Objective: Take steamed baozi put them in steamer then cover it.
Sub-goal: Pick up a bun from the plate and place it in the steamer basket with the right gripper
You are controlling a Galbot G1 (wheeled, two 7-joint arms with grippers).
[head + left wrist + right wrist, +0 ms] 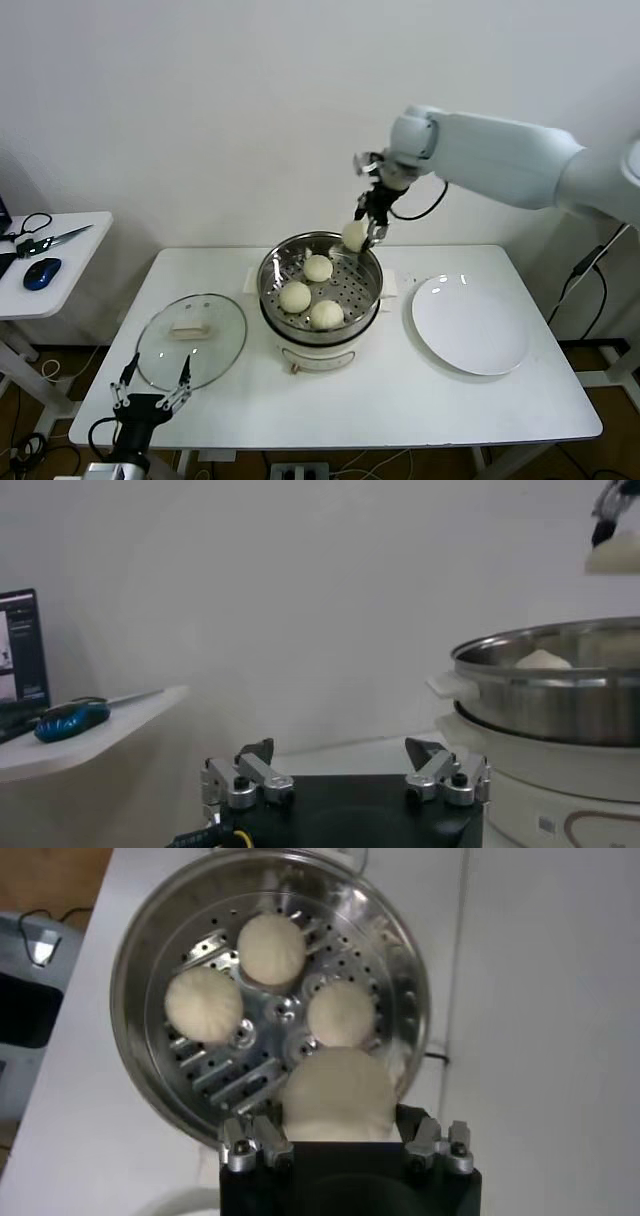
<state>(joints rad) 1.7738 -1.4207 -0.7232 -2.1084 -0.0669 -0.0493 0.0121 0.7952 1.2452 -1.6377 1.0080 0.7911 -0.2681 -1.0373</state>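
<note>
Now your right gripper (366, 232) clamps a smooth cream baozi (337, 1094) at frame center above the steamer (140, 968); its wrist view and the head view show three inside. Left gripper (345, 771) gapes.

I am seeing no readable text, labels, brands or numbers anywhere; the marking on the steamer (560, 730) base is showing too small to read.

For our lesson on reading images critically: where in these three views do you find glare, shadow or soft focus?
Head view: even light, soft shadow under the steamer, faint reflections on the glass cover. Left wrist view: the left pincer is sharp and open, the held baozi is pale and soft-edged. Right wrist view: the steamer's metal floor glares, and the baozi in the right pincer looks slightly blurred.
</note>
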